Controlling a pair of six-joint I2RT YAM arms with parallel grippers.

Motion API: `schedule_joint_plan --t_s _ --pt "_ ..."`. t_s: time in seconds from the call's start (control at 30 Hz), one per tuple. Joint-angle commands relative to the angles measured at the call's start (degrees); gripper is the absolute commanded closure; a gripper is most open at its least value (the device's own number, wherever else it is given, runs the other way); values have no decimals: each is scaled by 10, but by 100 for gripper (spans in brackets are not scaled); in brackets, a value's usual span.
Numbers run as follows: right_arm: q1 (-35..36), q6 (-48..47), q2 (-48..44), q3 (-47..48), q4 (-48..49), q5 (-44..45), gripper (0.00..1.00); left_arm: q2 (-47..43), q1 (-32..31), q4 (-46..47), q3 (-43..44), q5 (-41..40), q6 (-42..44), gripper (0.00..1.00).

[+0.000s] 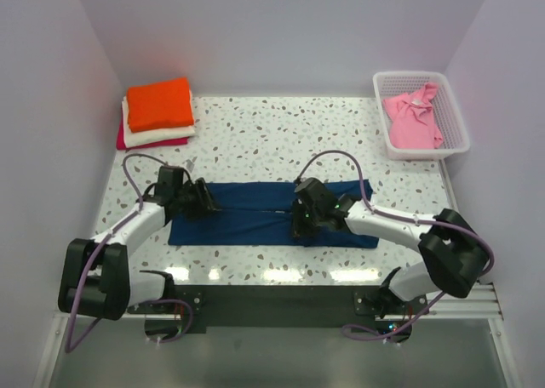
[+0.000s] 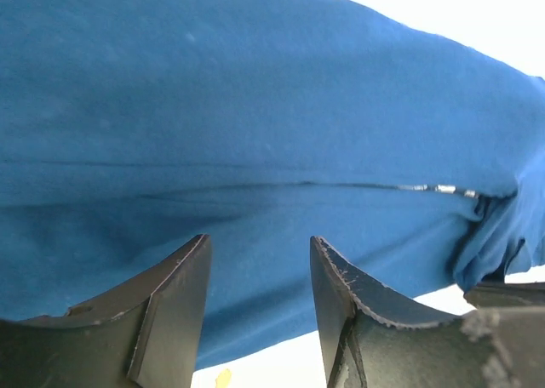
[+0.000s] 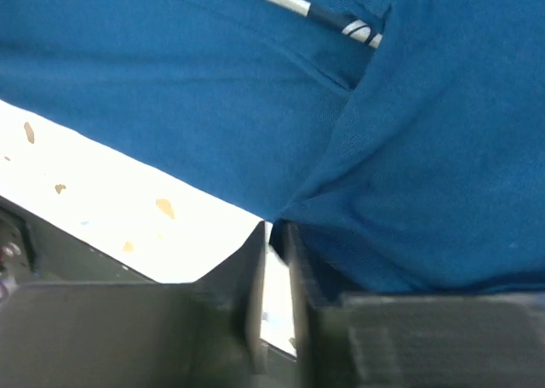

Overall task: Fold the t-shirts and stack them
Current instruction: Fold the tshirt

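1. Lying flat across the table point(image 1: 255, 141), the navy t-shirt point(image 1: 255, 211) reaches between both arms.
2. Left hand point(image 2: 260, 243): fingers spread, at the shirt's left end.
3. Right hand point(image 3: 274, 231): fingers pressed nearly together, pinching the shirt's near edge.

The navy t-shirt point(image 1: 255, 202) is soft matt cloth; the table point(image 1: 281, 141) looks glossy, speckled stone; the basket point(image 1: 458, 120), white plastic lattice.

The left arm point(image 1: 132, 226) and right arm point(image 1: 383, 220) are showing white shells, bulky black joints, and lilac cables point(image 1: 338, 152) looping alongside them.
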Motion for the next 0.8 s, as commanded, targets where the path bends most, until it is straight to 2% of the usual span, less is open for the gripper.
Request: schedule_joint_plan --t_s 0.0,0.07,0.1,0.2,0.33,0.43,0.53,0.77 --pt "4 18 -8 22 -2 38 76 -22 -23 29 -10 25 5 44" --pt "5 21 -29 17 -28 61 64 -28 -40 30 -13 21 5 41" --pt "4 23 -57 15 -41 89 53 -31 -64 31 -14 19 4 38" --pt "4 37 -125 12 -103 151 46 -29 -123 45 -18 14 -9 35" --pt "4 66 -198 3 -218 249 46 -7 -205 78 -15 10 -31 35" --pt "-13 66 -216 -9 -253 269 46 23 -267 92 4 -11 -39 36" --pt "-39 56 -216 -18 -261 268 46 61 -313 109 29 -16 -39 39" --pt "-98 16 -172 -39 -202 220 49 129 -401 120 100 -41 -42 43"
